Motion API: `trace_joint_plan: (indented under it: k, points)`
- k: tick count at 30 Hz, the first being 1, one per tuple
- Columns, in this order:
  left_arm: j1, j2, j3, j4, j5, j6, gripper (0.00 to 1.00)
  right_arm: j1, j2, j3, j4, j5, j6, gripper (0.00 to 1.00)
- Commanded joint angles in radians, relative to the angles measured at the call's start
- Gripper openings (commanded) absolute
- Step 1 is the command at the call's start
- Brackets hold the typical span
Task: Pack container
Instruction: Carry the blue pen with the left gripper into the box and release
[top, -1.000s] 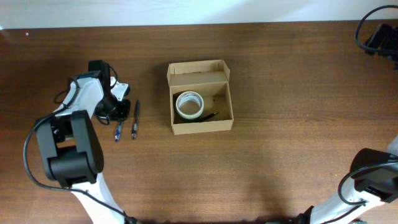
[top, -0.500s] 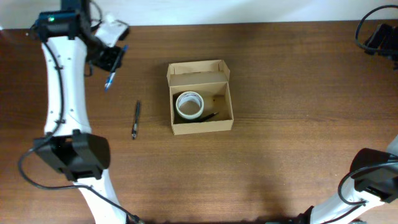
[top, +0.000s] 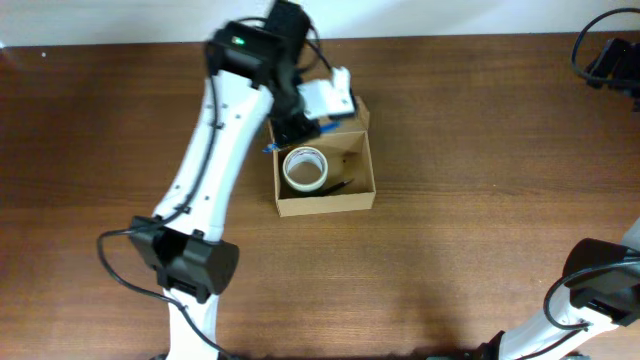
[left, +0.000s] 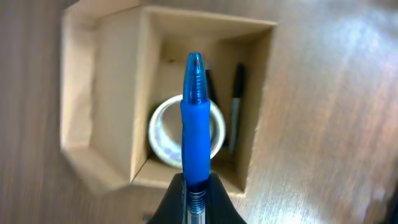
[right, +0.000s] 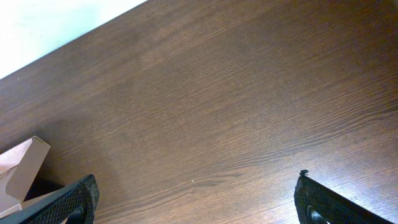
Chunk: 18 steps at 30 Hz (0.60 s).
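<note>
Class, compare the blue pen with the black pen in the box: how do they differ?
The blue pen is clamped in the left tool over the container; the black pen lies loose inside it, beside the tape roll. The blue pen is translucent blue; the black pen is dark. Both are slim pens.

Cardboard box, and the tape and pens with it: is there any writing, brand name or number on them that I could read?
None readable. The tan cardboard box is plain, the white tape roll shows no print, and any marking on the blue translucent pen or the black marker in the box is too small or blurred to read.
</note>
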Motion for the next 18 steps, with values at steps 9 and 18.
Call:
trace_joint_plan:
  k: [9, 18]
  points:
    - [-0.064, 0.005, -0.319, 0.194, -0.006, 0.064, 0.02, -0.003, -0.011, -0.008, 0.000, -0.008, -0.003, 0.99]
    - [-0.095, 0.006, -0.497, 0.311, -0.006, 0.059, 0.02, -0.003, -0.011, -0.008, 0.000, -0.008, -0.003, 0.99]
